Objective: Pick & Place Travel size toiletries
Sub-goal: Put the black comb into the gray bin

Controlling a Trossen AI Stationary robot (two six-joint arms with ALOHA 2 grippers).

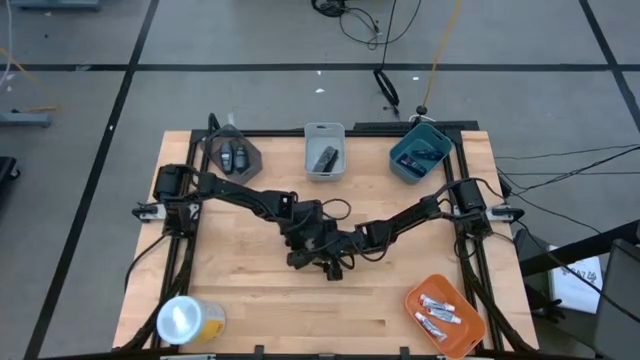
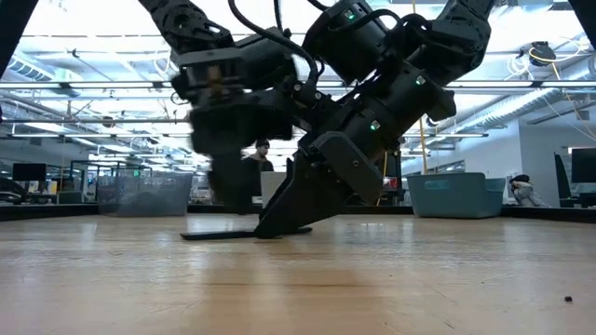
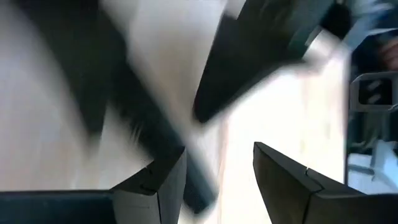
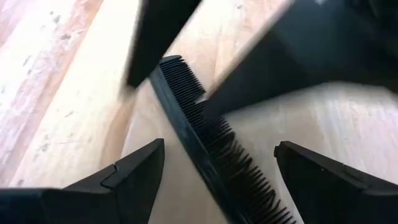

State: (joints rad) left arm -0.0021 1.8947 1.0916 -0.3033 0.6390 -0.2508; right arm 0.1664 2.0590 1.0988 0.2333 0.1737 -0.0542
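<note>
Where right gripper (image 4: pixel 217 168) straddles: black comb (image 4: pixel 211 146).

One camera looks straight down on the whole bench (image 1: pixel 250 300); another sits at bench-top level, facing across into the room. Both wrist cameras look close at mid-bench, sharing the black comb (image 4: pixel 211 149).

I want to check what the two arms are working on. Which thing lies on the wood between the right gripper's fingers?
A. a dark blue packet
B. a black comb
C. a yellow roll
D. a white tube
B: the right wrist view shows a black comb with fine teeth lying flat on the table between the open fingers of the right gripper.
</note>
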